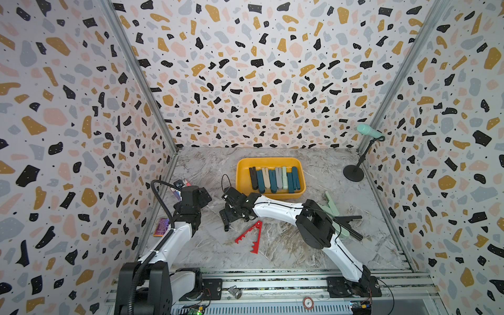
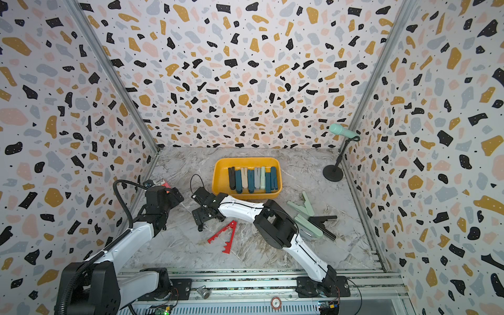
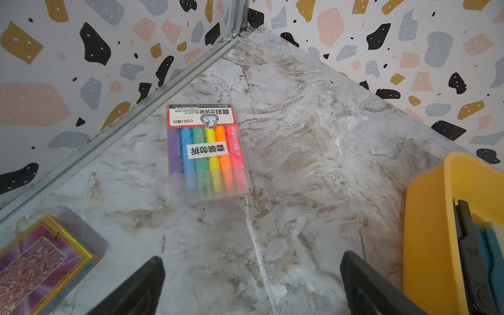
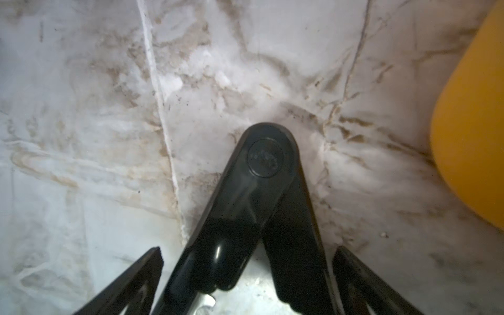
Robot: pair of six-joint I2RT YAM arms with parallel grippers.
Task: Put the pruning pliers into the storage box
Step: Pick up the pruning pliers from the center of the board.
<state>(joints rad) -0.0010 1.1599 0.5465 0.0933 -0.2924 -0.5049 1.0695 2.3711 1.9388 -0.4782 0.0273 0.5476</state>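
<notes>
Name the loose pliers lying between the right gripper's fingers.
The black pliers, spread in a V inside the open right gripper; the red pliers and the mint ones lie apart from it.

Wide bare tabletop (image 1: 286, 253) along the near edge, open on both sides of the red pliers (image 1: 246, 233). Narrower lane between the storage box (image 1: 240, 177) and the left wall, with only the highlighter packet (image 3: 207, 152) and purple card (image 3: 35, 267) lying flat there. Inside the box, a free strip at its left end beside the row of pliers (image 1: 272, 181). Crowded on the right: mint and black pliers (image 1: 331, 204) piled under the right arm, microphone stand (image 1: 353, 173) in the far corner. Black pliers (image 4: 261, 169) between the spread fingers of the right tool (image 4: 246, 253), slim gaps either side.
</notes>
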